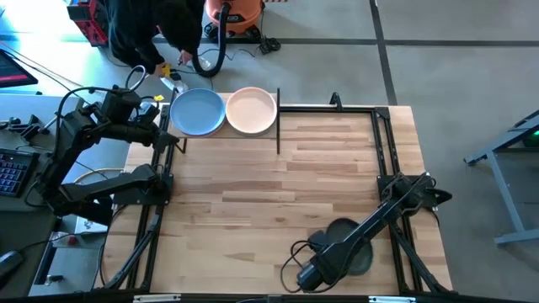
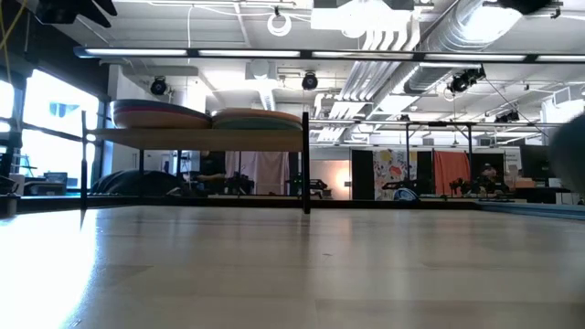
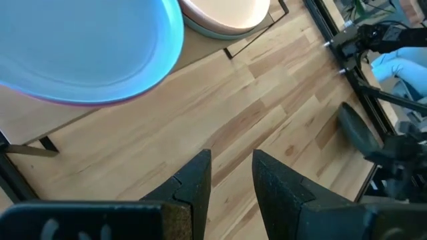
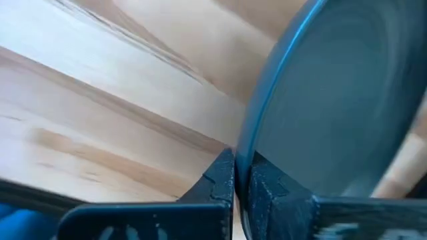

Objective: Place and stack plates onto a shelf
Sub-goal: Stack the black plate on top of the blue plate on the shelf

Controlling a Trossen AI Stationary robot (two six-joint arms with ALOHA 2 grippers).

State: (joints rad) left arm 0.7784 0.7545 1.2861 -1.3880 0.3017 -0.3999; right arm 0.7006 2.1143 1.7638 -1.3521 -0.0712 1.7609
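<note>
On the shelf (image 2: 196, 137) at the table's far left rest two stacks of plates: one topped by a blue plate (image 1: 198, 111), one by a peach plate (image 1: 252, 110). My left gripper (image 3: 230, 177) hovers open just left of the blue stack, with nothing between its fingers. Near the front edge, right of the middle, my right gripper (image 4: 241, 180) points down and is shut on a dark slate plate (image 1: 341, 229). My right gripper pinches the dark plate's rim (image 4: 244, 157) between its two fingers (image 4: 220, 180), one on each face. The fingers come from above, pointing down. The plate (image 4: 333, 100) is tilted, held edge uppermost. Whether its far side rests on the table does not show.
Black frame rails (image 1: 381, 143) run along the table's right and left sides. A black cable loop (image 1: 295, 252) lies by the right arm near the front edge. A person in dark clothes (image 1: 152, 34) stands beyond the far edge, beside an orange vacuum (image 1: 232, 17). Bare wood spans the middle.
</note>
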